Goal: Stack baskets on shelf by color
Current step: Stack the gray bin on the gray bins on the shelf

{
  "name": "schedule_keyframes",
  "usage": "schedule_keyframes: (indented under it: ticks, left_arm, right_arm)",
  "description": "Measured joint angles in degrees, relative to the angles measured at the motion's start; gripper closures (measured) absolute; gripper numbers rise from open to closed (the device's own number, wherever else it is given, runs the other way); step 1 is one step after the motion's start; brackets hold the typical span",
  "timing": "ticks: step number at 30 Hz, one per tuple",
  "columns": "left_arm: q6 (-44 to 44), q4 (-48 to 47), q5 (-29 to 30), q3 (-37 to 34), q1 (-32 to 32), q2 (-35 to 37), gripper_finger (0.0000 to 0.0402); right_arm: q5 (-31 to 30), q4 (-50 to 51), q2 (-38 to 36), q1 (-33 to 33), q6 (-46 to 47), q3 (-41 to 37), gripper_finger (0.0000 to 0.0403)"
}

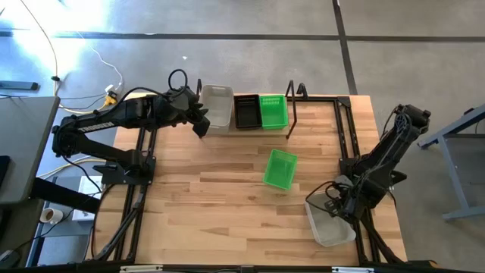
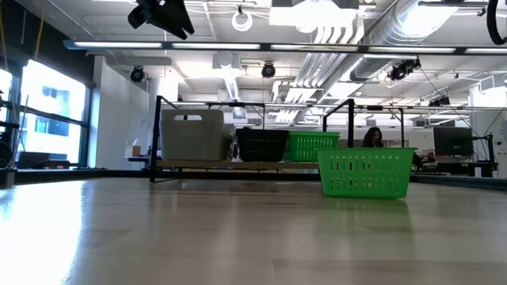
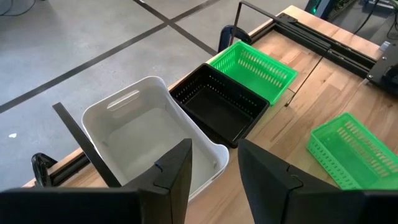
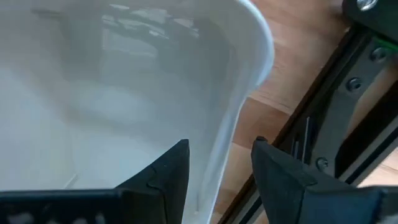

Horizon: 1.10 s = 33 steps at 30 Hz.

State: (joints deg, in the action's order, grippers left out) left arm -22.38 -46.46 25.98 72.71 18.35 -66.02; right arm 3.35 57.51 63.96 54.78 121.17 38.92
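Note:
On the shelf at the table's far edge stand a whitish basket, a black basket and a green basket in a row. Another green basket rests on its bottom at mid-table. My left gripper hovers open just in front of the shelf's whitish basket, with nothing between its fingers. A translucent whitish basket sits near the table's near right corner. My right gripper is open and points down over its wall, one finger inside, one outside. My right gripper straddles the translucent basket's side wall near a corner, coming from above. One finger is inside the basket and the other outside. I cannot tell whether either finger touches the wall. The basket rests on the table.
Black metal rails of the arm mounts run along the table's right and left sides, close beside the translucent basket. Bare wood lies between the loose green basket and the near edge. A person shows far off in the room.

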Motion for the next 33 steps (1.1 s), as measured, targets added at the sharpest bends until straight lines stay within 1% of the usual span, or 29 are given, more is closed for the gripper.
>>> schedule_keyframes:
  ticks: [7,11,15,19,22,26,29,31,33]
  left_arm:
    - [0.03,0.00,0.02,0.00,0.00,0.00,0.0282]
    - [0.03,0.00,0.02,0.00,0.00,0.00,0.0282]
    - [0.03,0.00,0.03,0.00,0.00,0.00,0.0282]
    - [0.05,0.00,0.02,0.00,0.00,0.00,0.0282]
    - [0.06,0.00,0.04,0.00,0.00,0.00,0.0282]
    - [0.06,0.00,0.07,0.00,0.00,0.00,0.0282]
    - [0.06,0.00,0.07,0.00,0.00,0.00,0.0282]
    - [0.08,0.01,0.06,0.00,0.00,0.00,0.0282]
    - [0.19,0.00,0.06,0.00,0.00,0.00,0.0282]
  right_arm:
    - [-1.17,-0.47,1.31,-0.02,1.76,-0.51,0.0245]
    - [-0.68,-1.67,4.39,-0.02,1.52,-0.51,0.0245]
    - [1.66,-2.67,7.55,-0.02,2.29,-0.51,0.0245]
    - [2.56,-4.66,10.47,-0.02,3.32,-0.51,0.0245]
    - [2.79,-6.87,13.06,-0.02,3.95,-0.51,0.0252]
    - [3.80,-9.31,16.77,-0.02,3.94,-0.51,0.0277]
    - [4.73,-10.96,18.54,-0.07,4.77,-0.51,0.0304]
    - [5.38,-11.68,18.75,-0.54,4.87,-0.46,0.0332]
    - [5.65,-11.68,18.80,-1.34,4.84,-0.22,0.0370]
